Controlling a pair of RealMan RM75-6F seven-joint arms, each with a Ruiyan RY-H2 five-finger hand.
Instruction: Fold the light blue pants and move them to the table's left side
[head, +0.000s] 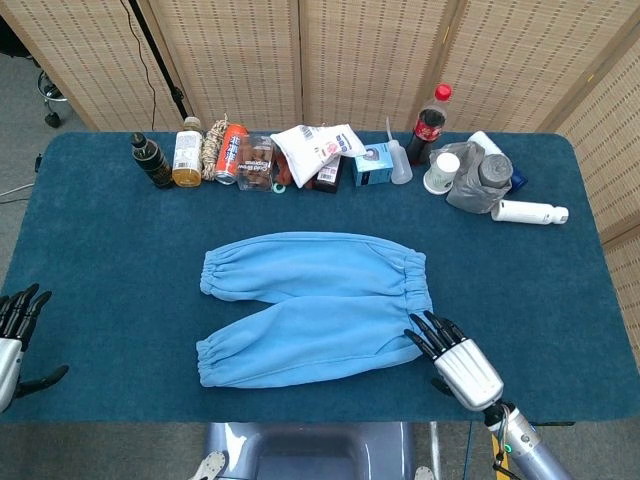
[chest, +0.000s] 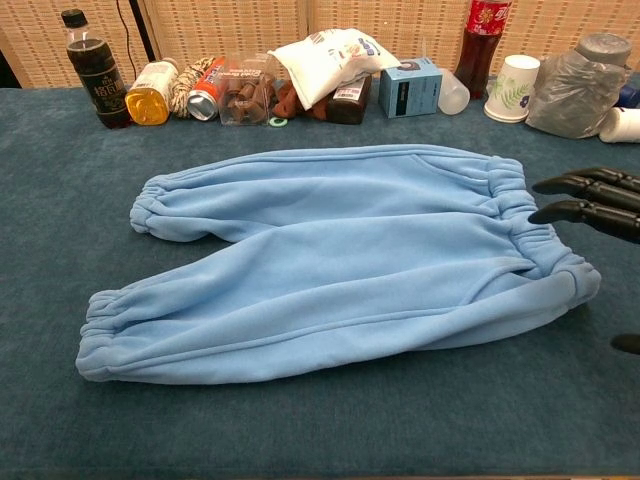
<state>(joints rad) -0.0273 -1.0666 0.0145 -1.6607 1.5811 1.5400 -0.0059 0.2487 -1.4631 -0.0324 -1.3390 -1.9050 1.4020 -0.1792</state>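
My table (head: 100, 260), covered in dark blue cloth. Behind it, woven folding screens (head: 370, 60); grey floor (head: 30, 110) left of the screens, with a black cable (head: 150, 45).

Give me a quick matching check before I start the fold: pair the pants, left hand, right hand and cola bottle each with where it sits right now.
Things:
1. light blue pants
2. left hand
3. right hand
4. cola bottle

Places:
A. back row, red cap, right of the blue box
B. near the table's left edge, open, holding nothing
C. spread flat mid-table, not yet folded
D. by the waistband end of the pants, fingers spread

Pairs: 1-C, 2-B, 3-D, 4-A
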